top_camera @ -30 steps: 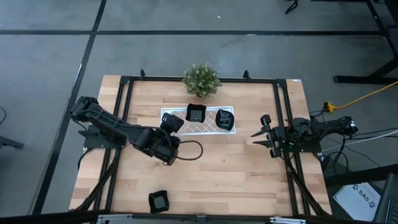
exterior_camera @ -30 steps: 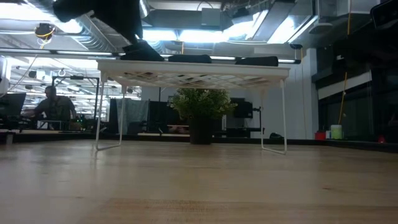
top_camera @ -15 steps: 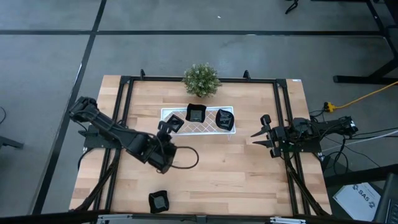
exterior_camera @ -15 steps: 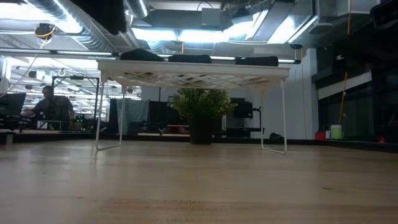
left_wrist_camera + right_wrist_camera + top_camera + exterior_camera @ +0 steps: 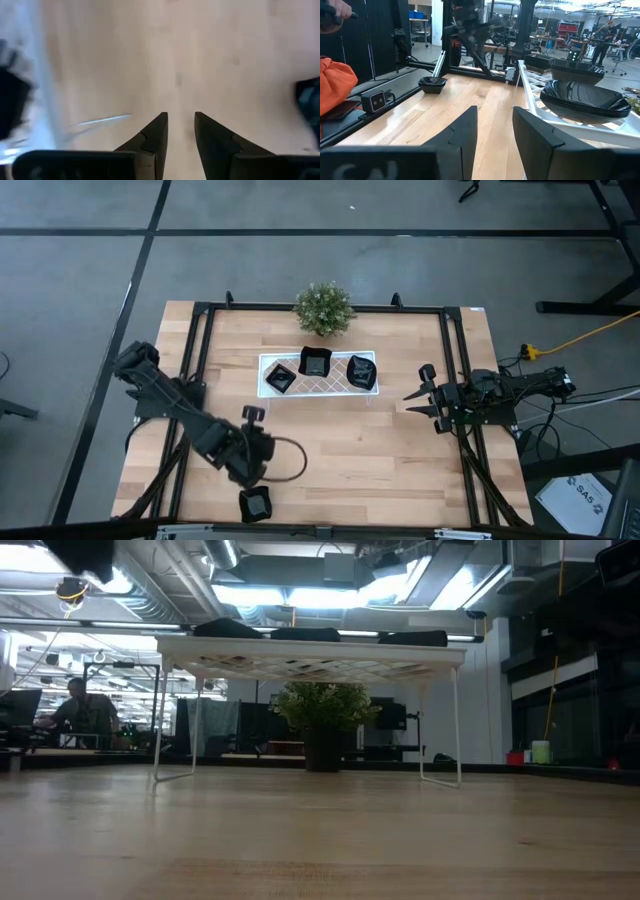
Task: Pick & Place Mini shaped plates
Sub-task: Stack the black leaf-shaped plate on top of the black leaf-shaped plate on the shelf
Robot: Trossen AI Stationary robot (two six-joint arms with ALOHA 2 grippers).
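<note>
Three mini shaped plates, black and glossy, lie on the raised white tray point(image 5: 318, 386): one at its left end point(image 5: 281, 379), one in the middle point(image 5: 315, 361), one at the right point(image 5: 361, 372). In the low view they show as dark shapes point(image 5: 305, 634) on top of the tray point(image 5: 310, 662). A fourth plate point(image 5: 256, 503) rests on the table by the near edge, also seen as a plate point(image 5: 432, 84) in the right wrist view. My left gripper point(image 5: 250, 414) hangs open over bare wood point(image 5: 180, 116) between tray and near plate. My right gripper point(image 5: 418, 395) waits open at the table's right side point(image 5: 494, 109).
A small green potted plant point(image 5: 323, 308) stands behind the tray at the far edge. A black frame point(image 5: 452, 370) runs around the table. A cable loop point(image 5: 290, 460) trails beside my left wrist. A seated person point(image 5: 85, 710) shows in the room beyond.
My left gripper has drawn back from the tray's left end toward the table's near edge, passing out of the low view's top. The plate it was at stays lying on the tray's left end. My right arm has kept still.
</note>
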